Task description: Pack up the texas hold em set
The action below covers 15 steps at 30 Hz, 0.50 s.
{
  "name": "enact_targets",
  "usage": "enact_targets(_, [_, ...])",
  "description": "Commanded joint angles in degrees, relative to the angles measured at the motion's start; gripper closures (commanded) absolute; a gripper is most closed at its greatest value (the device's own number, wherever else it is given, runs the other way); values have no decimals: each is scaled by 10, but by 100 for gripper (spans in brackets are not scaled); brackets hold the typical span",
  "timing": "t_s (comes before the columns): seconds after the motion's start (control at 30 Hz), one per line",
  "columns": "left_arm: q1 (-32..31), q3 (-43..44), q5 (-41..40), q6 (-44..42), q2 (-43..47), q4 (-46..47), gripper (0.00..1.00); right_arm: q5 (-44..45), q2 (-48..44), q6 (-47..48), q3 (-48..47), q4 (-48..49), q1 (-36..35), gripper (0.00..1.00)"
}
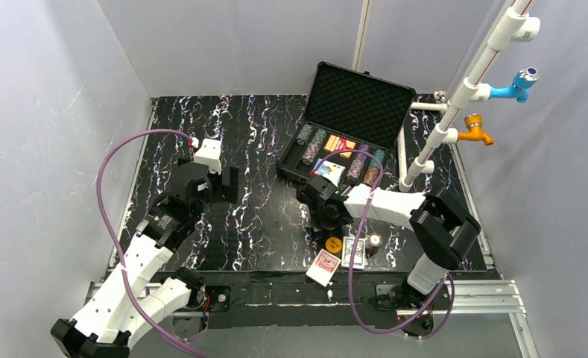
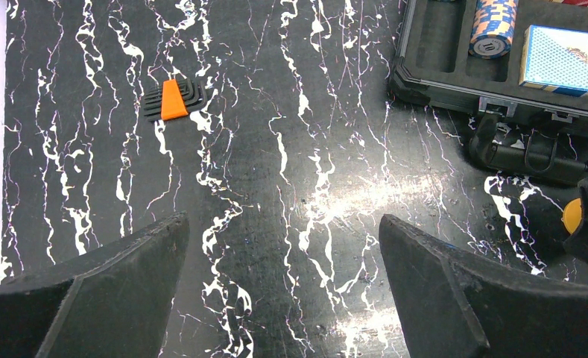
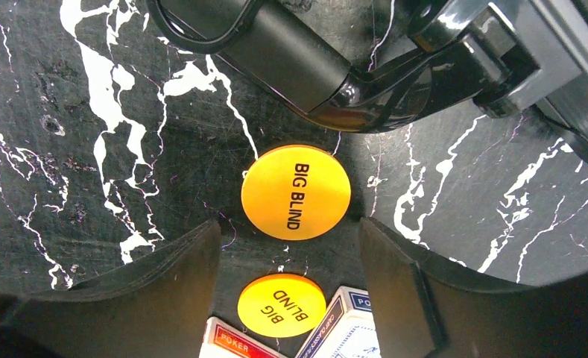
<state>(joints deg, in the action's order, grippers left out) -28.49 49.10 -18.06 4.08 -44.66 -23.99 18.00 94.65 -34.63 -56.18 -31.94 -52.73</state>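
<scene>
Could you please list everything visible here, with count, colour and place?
case: one, black, open, far right of table
chip stacks: several, multicoloured, in case; one loose near front edge
card decks: at least three, blue in case, red and blue near front edge
discs: two, orange, between case and front decks
hex keys: one set, black with orange holder, left of case
taps: two, blue and orange, on white pipe
left gripper: one, black, open, over table
right gripper: one, black, open, over discs

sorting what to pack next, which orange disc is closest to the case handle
The bigger-looking orange disc, just below the case handle, just beyond the fingertips of the right gripper. The other disc lies away from it, beside the card decks.
</scene>
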Motion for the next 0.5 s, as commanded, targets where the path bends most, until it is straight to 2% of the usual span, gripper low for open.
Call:
enact_targets(0.0, [3, -8, -12, -4, 9, 2, 2, 25, 26, -2, -4, -10, -5, 23])
enact_targets(0.2, [3, -8, -12, -5, 9, 2, 2, 46, 33, 4, -5, -3, -5, 24])
enact_targets(0.47, [3, -8, -11, -6, 8, 2, 2, 35, 43, 8, 13, 17, -5, 40])
